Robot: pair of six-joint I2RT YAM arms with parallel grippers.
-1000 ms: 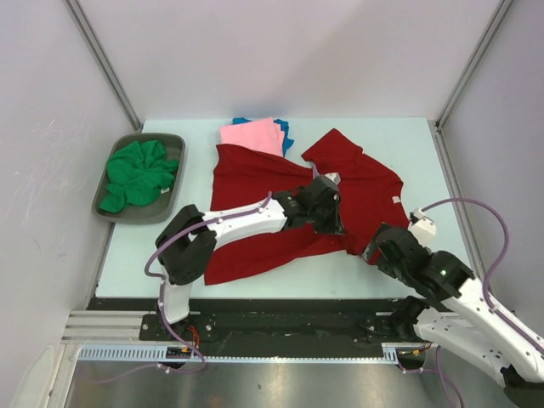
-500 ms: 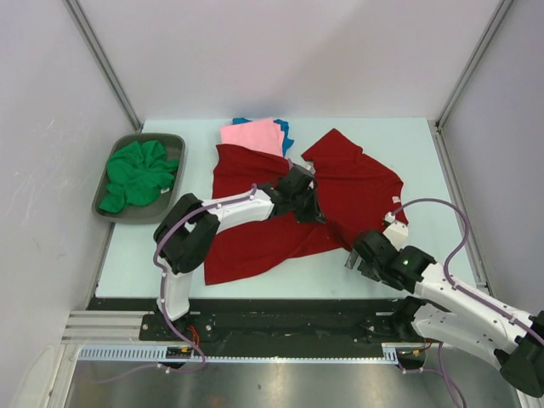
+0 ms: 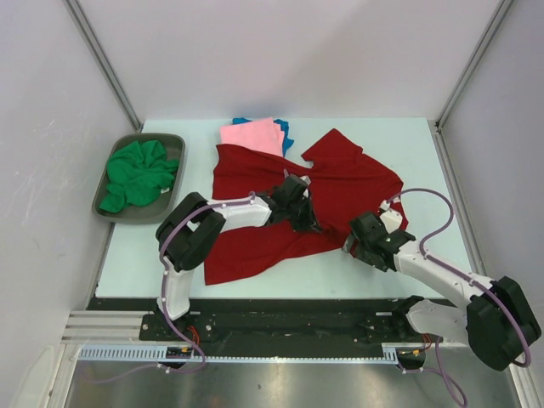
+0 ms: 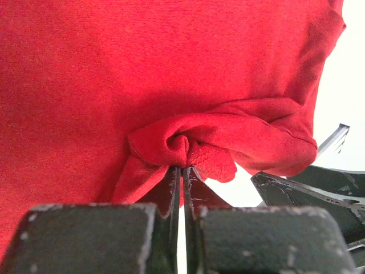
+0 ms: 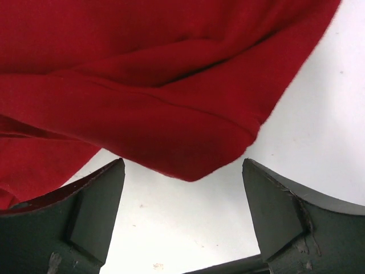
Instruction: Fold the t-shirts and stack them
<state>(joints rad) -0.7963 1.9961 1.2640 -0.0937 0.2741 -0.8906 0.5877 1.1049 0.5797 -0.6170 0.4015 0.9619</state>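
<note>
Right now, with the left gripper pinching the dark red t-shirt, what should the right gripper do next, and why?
Probably ease the right gripper forward a little, then close. Its jaws stand open, and a folded corner of the dark red t-shirt lies on the table, barely reaching between them. The left gripper is shut on a bunched fold of it.

Bright, even light, soft shadows; the left gripper [image 4: 181, 174] looks slightly blurred up close.
</note>
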